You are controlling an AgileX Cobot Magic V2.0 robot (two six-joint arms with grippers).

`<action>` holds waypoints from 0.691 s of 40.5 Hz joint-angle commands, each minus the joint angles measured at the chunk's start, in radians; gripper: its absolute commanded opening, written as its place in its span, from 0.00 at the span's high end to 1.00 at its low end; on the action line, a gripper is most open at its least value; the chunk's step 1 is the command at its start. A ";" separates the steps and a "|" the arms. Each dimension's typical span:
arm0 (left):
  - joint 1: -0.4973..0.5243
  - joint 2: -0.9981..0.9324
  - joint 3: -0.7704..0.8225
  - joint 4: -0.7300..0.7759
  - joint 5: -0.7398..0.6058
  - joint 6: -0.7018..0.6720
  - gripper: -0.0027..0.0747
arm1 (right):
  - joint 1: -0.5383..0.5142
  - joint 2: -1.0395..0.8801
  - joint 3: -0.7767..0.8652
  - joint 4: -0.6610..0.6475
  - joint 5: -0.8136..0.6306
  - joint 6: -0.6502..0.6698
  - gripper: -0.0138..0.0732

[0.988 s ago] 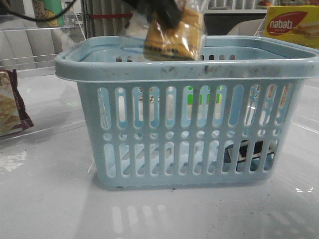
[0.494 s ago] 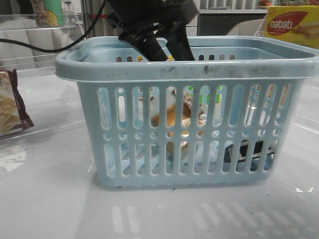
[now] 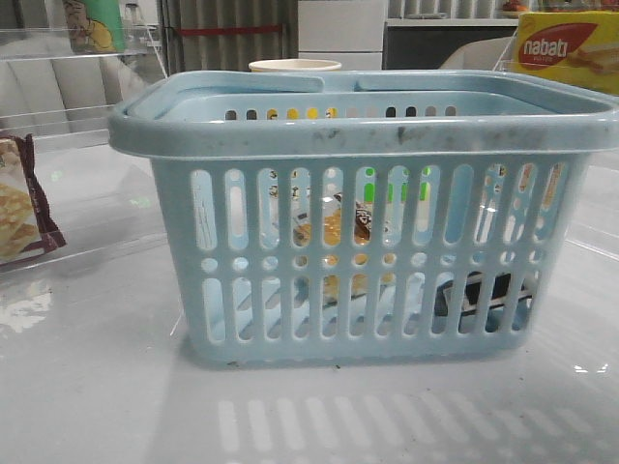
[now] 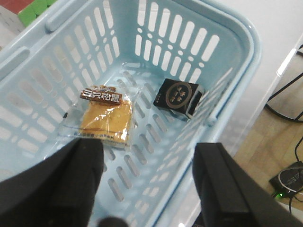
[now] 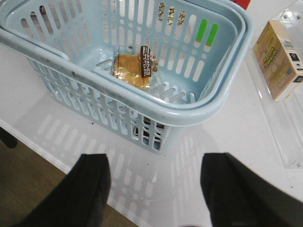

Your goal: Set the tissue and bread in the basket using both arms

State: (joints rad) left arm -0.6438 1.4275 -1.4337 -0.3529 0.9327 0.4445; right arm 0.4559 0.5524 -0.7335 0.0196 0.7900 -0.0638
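The light-blue basket [image 3: 368, 130] stands mid-table; it also shows in the left wrist view [image 4: 246, 52] and the right wrist view [image 5: 199, 111]. The bread [image 4: 106, 118] lies tilted on the basket floor, seen through the slots in the front view [image 3: 334, 230] and in the right wrist view [image 5: 135, 66]. The black tissue pack [image 4: 179, 97] lies beside it on the floor, dimly visible in the front view [image 3: 484, 290]. My left gripper [image 4: 149, 184] is open and empty above the basket. My right gripper [image 5: 156, 194] is open and empty over the table edge beside the basket.
A maroon-edged cracker bag [image 3: 19, 203] lies at the left. A yellow nabati box [image 3: 566, 48] stands at the back right. A pale cup rim [image 3: 295, 66] shows behind the basket. A tan box [image 5: 279, 59] lies in a clear tray.
The left gripper let go of the bread over the basket; the bread fell to the floor and settled tilted. The arm has risen out of the front view.
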 commanded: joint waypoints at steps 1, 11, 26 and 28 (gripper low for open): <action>-0.011 -0.148 0.065 0.013 -0.052 0.001 0.35 | 0.000 0.002 -0.027 -0.003 -0.066 -0.007 0.24; -0.009 -0.420 0.306 0.223 -0.109 -0.216 0.35 | 0.000 0.002 -0.027 -0.003 -0.066 -0.007 0.24; -0.009 -0.809 0.600 0.323 -0.209 -0.413 0.35 | 0.000 0.002 -0.027 -0.003 -0.060 -0.007 0.24; -0.009 -0.846 0.632 0.334 -0.228 -0.423 0.35 | 0.000 0.002 -0.027 -0.003 -0.053 -0.007 0.24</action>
State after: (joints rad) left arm -0.6438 0.6330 -0.8156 -0.0294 0.8186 0.0500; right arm 0.4559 0.5524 -0.7335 0.0196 0.7919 -0.0638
